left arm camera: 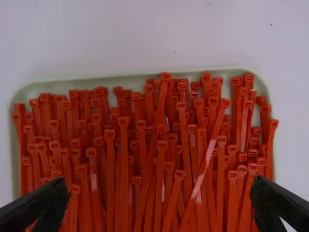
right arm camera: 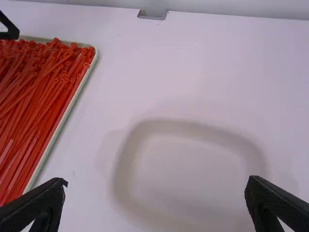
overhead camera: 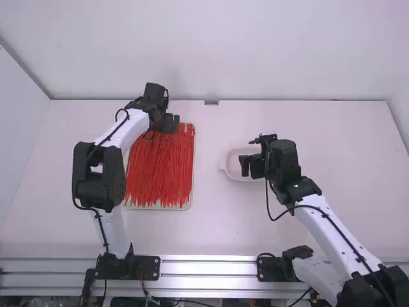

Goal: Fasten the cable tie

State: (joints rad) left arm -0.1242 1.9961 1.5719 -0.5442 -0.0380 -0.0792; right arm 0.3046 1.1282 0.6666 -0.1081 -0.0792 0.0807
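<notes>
The jaws of the left gripper (left arm camera: 157, 183) are spread wide, with nothing held, over the orange cable ties (left arm camera: 145, 154) piled on a tray (left arm camera: 72, 86), left of the middle of the high view. The jaws of the right gripper (right arm camera: 155, 186) are wide too, above a white dish (right arm camera: 188, 164). It seems no tie is picked up yet, so all the fastening is left.

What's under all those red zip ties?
A pale tray: its rim peeks out around the red cable ties. Its floor is covered by the pile, so anything lying there is hidden.
</notes>
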